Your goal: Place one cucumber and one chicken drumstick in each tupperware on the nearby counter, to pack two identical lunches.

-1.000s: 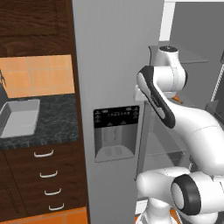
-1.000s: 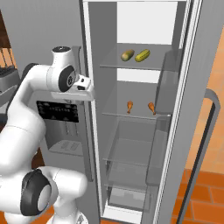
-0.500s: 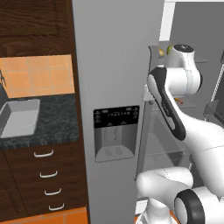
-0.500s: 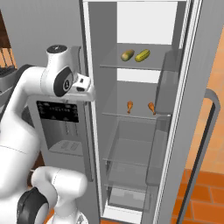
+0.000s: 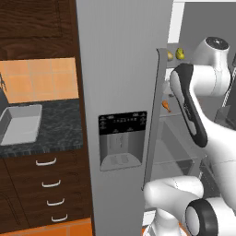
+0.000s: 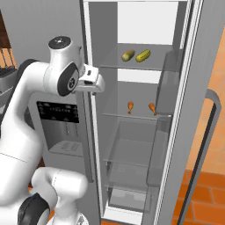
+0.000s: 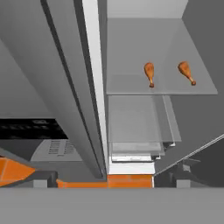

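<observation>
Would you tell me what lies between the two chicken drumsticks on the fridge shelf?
Nothing: the glass shelf is bare between the left drumstick and the right drumstick, as the hand view shows.

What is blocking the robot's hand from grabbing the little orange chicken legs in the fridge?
Nothing visible: the fridge stands open, and the two orange chicken drumsticks lie bare on the middle glass shelf. The open gripper is beside the grey door edge.
</observation>
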You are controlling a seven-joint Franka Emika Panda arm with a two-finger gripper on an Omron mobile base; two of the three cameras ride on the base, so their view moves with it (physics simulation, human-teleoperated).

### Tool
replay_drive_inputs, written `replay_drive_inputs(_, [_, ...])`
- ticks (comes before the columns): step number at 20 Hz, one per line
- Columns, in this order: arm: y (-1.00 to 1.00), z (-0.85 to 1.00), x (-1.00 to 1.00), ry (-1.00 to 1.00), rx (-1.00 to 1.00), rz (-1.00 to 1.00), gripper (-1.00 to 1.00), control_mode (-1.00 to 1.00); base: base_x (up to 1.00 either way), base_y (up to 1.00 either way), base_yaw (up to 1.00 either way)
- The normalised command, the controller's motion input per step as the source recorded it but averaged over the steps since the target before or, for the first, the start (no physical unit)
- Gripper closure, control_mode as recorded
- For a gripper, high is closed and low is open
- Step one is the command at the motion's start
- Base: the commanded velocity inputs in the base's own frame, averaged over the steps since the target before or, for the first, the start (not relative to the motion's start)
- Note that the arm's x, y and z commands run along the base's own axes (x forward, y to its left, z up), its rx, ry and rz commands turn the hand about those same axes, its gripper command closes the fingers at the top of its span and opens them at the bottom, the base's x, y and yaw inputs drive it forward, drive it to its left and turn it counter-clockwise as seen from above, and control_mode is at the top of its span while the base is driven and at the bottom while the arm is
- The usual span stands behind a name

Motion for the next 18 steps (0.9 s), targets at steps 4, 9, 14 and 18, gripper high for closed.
replay_drive_inputs(4, [-0.40,0.50,0.06,-0.10,0.00,-0.07,-1.00,-1.00,0.00,0.00,0.00])
replay_drive_inputs(9, [-0.40,0.26,0.15,-0.15,-0.01,-0.13,-1.00,-1.00,0.00,0.00,0.00])
replay_drive_inputs(14, [-0.36,0.26,0.24,-0.14,-0.01,-0.17,-1.00,-1.00,0.00,0.00,0.00])
replay_drive_inputs(18, [-0.38,0.09,0.51,-0.01,0.00,-0.05,-1.00,-1.00,0.00,0.00,0.00])
